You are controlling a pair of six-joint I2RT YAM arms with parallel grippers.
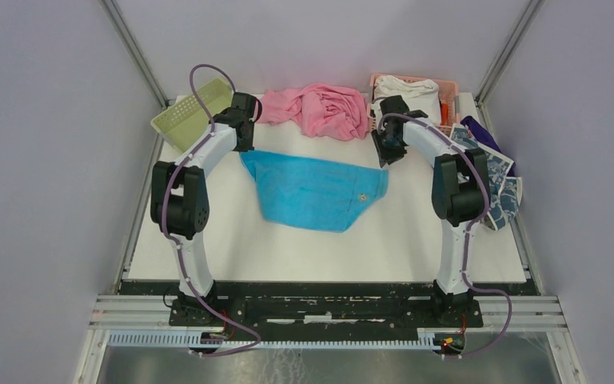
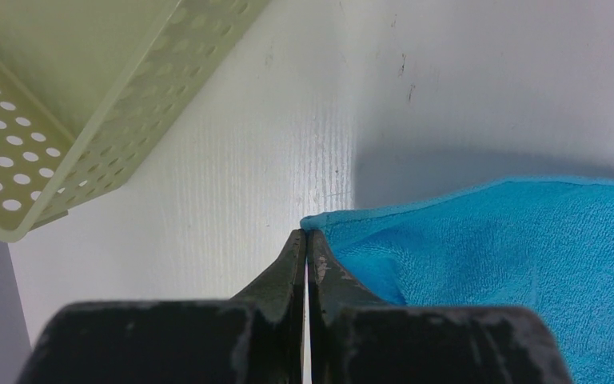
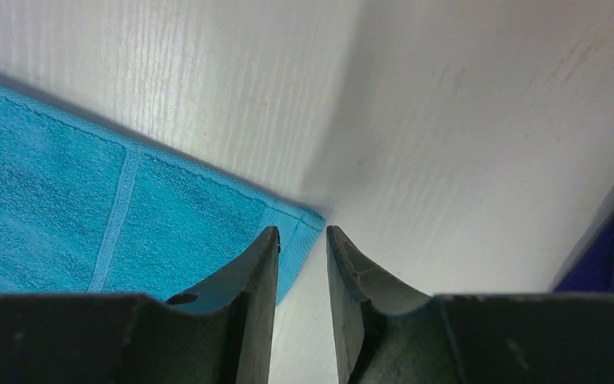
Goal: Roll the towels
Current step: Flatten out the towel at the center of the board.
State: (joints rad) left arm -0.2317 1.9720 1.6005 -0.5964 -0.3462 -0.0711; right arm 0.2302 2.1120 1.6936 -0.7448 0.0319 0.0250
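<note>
Left wrist view: your left gripper (image 2: 307, 234) clamps a far corner of the plain bright blue cloth towel (image 2: 512, 256) (middle of the white table (image 1: 328, 256)); right gripper (image 3: 302, 232) stands apart at the other. Lay both corners level.

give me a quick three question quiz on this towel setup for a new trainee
1. True or false: the left gripper has its fingers shut on a corner of the blue towel.
2. The basket at the far left corner of the table is: A pale green, B pink, C blue.
3. Fill in: the fingers of the right gripper stand ___ at the towel's other far corner.
Key: 1 true; 2 A; 3 open.
</note>
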